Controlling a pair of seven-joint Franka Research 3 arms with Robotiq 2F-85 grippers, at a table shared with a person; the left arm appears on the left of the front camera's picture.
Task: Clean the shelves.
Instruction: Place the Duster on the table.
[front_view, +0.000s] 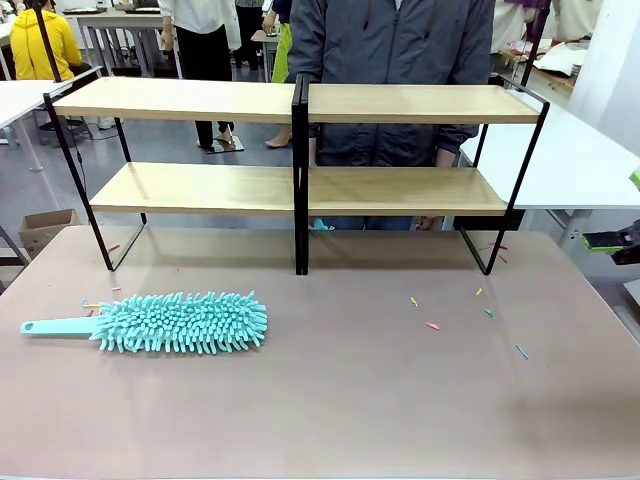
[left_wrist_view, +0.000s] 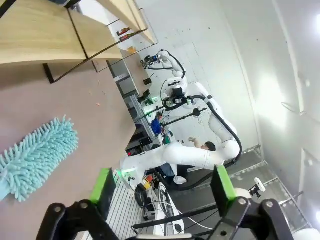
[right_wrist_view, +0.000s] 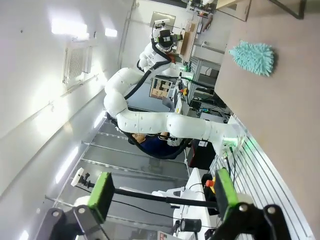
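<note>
Shelves (front_view: 300, 190) look bare; duster rests.
Duster (front_view: 180, 321) lies on desk (front_view: 340, 400) before the shelves. Left tool (left_wrist_view: 162, 187) and right tool (right_wrist_view: 162, 192) gape, gripping nothing.

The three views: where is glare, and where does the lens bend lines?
Front view: even light, with a soft shadow under the shelves on the table. Left wrist view: bright glare on the white wall, shelf edges tilted. Right wrist view: strong glare from the lamps, lines curved.
</note>
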